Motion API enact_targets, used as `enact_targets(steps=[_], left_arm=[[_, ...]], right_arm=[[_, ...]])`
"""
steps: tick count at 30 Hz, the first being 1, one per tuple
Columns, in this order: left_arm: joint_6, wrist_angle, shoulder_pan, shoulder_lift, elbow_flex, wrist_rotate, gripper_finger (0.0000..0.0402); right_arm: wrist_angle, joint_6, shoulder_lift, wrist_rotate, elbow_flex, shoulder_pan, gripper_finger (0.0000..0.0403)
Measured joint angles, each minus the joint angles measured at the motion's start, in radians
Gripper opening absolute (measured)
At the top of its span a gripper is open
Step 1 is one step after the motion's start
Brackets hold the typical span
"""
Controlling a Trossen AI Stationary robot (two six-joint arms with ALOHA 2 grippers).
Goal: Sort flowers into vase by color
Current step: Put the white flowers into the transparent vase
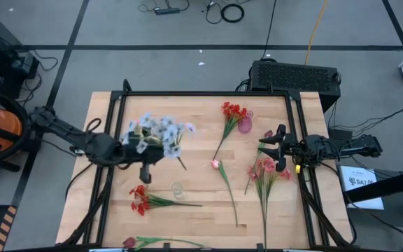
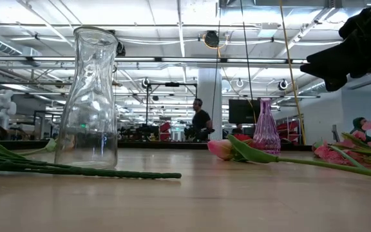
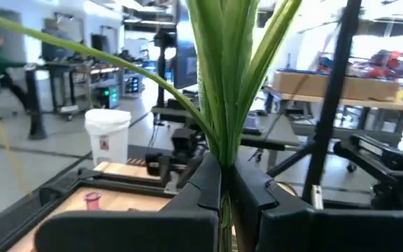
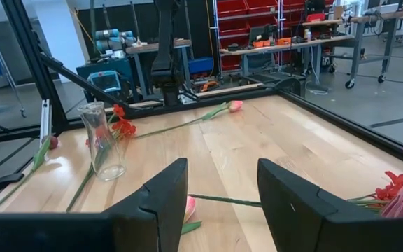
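Note:
My left gripper [image 1: 161,152] is over the table's left middle, shut on a spray of pale blue flowers [image 1: 159,131]. Its green stems [image 3: 224,84] rise between the fingers in the left wrist view. My right gripper [image 1: 277,150] hangs open above the right side, beside a pink spray [image 1: 264,168] lying flat. The clear vase [image 1: 178,189] [image 2: 95,96] stands near the middle. The pink vase [image 1: 245,125] [image 2: 266,129] stands farther back. One red spray [image 1: 233,110] lies by the pink vase and another [image 1: 140,199] lies near the clear vase. A pink bud [image 1: 215,164] [image 4: 187,208] lies between them. My left gripper pinches the bunched green stems [image 3: 224,183] of the pale blue spray between its two fingers, which come in level from the table's left and lie across the stems. The spray is lifted clear of the table and stands roughly upright. Its blossoms are above the fingers, and a stem end [image 1: 182,165] sticks out below.
A red bud on a green stem [image 1: 128,243] lies at the near edge. A black frame [image 1: 208,93] runs round the tabletop. Bare wood [image 1: 201,140] shows between the two grippers. People and benches are in the room beyond.

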Motion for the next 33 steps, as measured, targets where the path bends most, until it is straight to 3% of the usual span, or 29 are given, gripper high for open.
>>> enact_targets(steps=[6, 12, 17, 26, 33], left_arm=[[0.019, -0.070, -0.025, -0.040, 0.000, 0.007, 0.0011], [-0.021, -0.139, -0.034, -0.086, 0.000, 0.104, 0.0011], [-0.030, -0.133, -0.067, -0.089, -0.038, 0.112, 0.0010], [-0.031, 0.135, -0.161, -0.074, -0.238, -0.012, 0.0010], [-0.125, 0.151, -0.173, -0.066, -0.338, -0.033, 0.0010]], right_arm=[[0.000, 0.000, 0.000, 0.000, 0.000, 0.000, 0.0164], [0.000, 0.000, 0.000, 0.000, 0.000, 0.000, 0.0164], [0.000, 0.000, 0.000, 0.000, 0.000, 0.000, 0.0164], [0.000, 0.000, 0.000, 0.000, 0.000, 0.000, 0.0164], [-0.001, 0.000, 0.000, 0.000, 0.000, 0.000, 0.0164]])
